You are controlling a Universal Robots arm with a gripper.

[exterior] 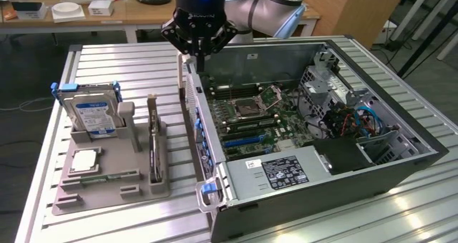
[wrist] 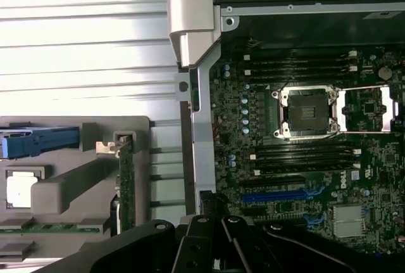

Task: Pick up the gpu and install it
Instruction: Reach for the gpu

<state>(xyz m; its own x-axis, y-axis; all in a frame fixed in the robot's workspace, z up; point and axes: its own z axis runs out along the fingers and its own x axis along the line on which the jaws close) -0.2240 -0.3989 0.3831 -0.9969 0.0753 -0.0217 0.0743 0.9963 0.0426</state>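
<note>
The gpu point(exterior: 153, 152) stands on edge in a slot of the grey parts holder point(exterior: 107, 192), a thin dark card with its pale bracket end up. In the wrist view the gpu point(wrist: 125, 190) appears edge-on in the holder point(wrist: 63, 184). My gripper point(exterior: 198, 54) hangs shut and empty above the left wall of the open computer case point(exterior: 322, 194), to the exterior view's right of the holder and well apart from the card. The wrist view puts my gripper point(wrist: 212, 232) over the case wall, beside the motherboard's blue slot point(wrist: 278, 194).
A hard drive point(exterior: 91, 114) with a blue-white label, a processor point(exterior: 85, 160) and a green memory stick point(exterior: 107, 177) also sit in the holder. A pale upright latch point(exterior: 179, 76) rises from the case wall just under my gripper. The motherboard socket point(wrist: 309, 113) lies open.
</note>
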